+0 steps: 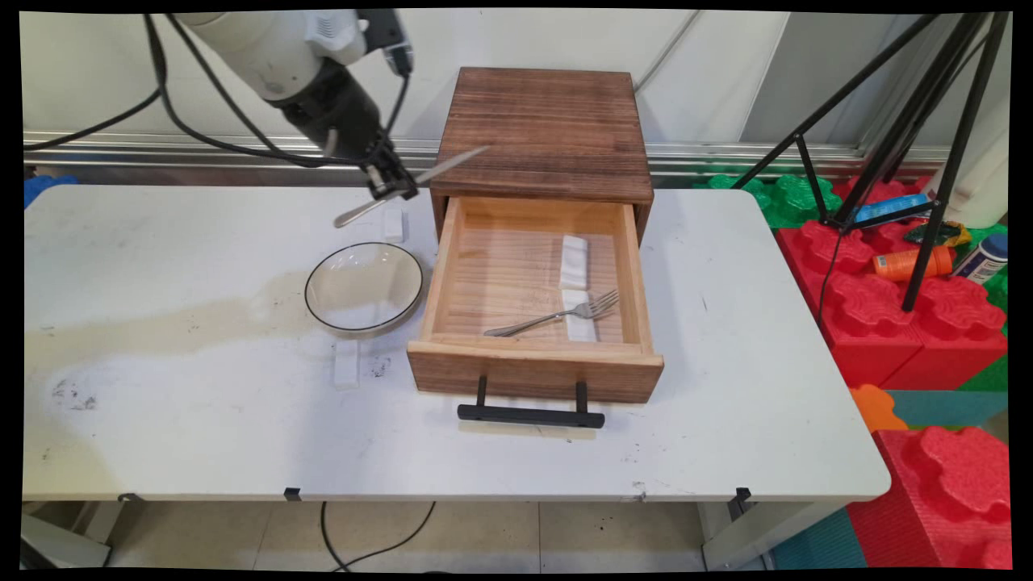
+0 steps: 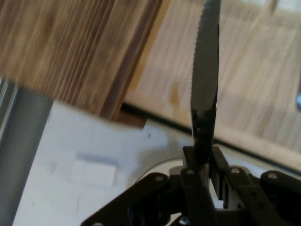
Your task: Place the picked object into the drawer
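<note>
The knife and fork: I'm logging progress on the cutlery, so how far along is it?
Done, by the look of it: the fork lies in the open drawer, across a white rest. In hand: the gripper holds the knife in the air beside the drawer's back left corner. Left: the knife is not yet set down; a second rest in the drawer is bare.

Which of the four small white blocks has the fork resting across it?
The white block nearer the open drawer's front; the fork crosses it. The other drawer block and both table blocks are bare.
</note>
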Available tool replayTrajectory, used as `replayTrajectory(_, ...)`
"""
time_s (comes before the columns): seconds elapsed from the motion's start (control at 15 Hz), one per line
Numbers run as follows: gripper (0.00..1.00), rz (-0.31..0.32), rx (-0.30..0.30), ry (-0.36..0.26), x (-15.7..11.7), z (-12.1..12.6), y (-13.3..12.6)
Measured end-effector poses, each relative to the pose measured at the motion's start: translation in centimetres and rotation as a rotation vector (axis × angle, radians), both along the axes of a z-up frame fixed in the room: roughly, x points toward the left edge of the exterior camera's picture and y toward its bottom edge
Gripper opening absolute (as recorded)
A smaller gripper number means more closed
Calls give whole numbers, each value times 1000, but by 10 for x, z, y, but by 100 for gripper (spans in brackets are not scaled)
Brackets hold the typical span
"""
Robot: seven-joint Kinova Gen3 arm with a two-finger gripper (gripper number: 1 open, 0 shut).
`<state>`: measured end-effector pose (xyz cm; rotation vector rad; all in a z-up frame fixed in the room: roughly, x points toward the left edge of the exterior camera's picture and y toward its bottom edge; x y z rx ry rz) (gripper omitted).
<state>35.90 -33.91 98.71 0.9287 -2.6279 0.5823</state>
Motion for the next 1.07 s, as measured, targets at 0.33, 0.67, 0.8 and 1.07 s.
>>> replayTrajectory(0.33, 0, -91, -23, 3, -36, -1, -10)
replayTrajectory(0.67, 0, -147, -48, 13, -77, -14, -29)
replayTrajectory(0.8, 0, -158, -56, 14, -89, -20, -37)
replayTrajectory(1.07, 0, -184, -71, 7, -116, -43, -61)
